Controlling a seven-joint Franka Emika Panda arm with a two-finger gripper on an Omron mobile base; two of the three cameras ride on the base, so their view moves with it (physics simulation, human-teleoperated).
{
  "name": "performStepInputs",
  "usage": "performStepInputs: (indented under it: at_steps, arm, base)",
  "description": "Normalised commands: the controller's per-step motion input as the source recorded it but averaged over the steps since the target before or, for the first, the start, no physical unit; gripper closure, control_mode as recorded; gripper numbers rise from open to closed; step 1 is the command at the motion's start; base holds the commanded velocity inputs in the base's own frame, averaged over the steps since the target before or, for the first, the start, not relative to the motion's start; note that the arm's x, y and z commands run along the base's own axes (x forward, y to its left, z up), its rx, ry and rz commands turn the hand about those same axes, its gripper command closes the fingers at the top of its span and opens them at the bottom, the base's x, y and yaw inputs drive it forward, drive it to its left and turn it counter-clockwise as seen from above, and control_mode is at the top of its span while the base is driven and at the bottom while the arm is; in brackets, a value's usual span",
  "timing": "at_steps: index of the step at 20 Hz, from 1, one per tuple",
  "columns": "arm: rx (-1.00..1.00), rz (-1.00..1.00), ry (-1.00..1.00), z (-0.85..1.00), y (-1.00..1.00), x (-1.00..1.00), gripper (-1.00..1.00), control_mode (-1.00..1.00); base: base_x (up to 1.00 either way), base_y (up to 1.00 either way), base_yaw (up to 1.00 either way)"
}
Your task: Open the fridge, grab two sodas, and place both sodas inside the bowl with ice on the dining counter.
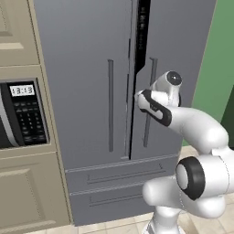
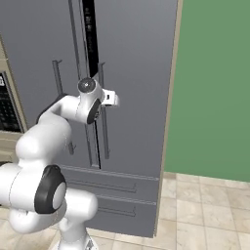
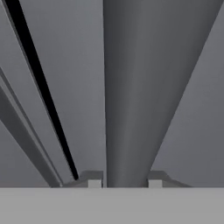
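Fingers (image 3: 94,183) clamped on the fridge's (image 1: 87,91) right door handle (image 3: 131,109), doors shut, so everything is left: opening, sodas, bowl.

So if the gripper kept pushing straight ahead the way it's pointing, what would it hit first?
The gripper is shut on the right door handle, so that bar comes first, with no gap showing between them. Straight behind it stands the grey fridge door panel.

Tall grey French-door fridge (image 1: 87,91), doors shut, black control strip, two bottom drawers
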Motion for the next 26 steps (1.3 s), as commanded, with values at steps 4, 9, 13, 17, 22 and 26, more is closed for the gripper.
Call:
performStepInputs:
  at_steps: [4,9,13,17,22,26]
  arm:
    - [0.0,0.0,0.0,-0.12,-0.33,-0.37,1.0,-1.0]
    - [0.0,-0.01,0.0,-0.2,-0.57,-0.66,1.0,-1.0]
    - [0.0,-0.09,0.09,-0.19,-0.63,-0.86,1.0,-1.0]
    - [-0.01,-0.11,0.16,-0.08,-0.74,-0.84,1.0,-1.0]
    - [-0.07,-0.07,0.13,-0.33,-0.51,-0.76,-1.0,-1.0]
    - [-0.1,0.05,0.01,-0.45,-0.01,-0.85,-1.0,-1.0]
  base:
    - [0.0,0.0,0.0]
    - [0.0,0.0,0.0]
    - [0.0,0.0,0.0]
    - [0.0,0.0,0.0]
    - [0.0,0.0,0.0]
    - [0.0,0.0,0.0]
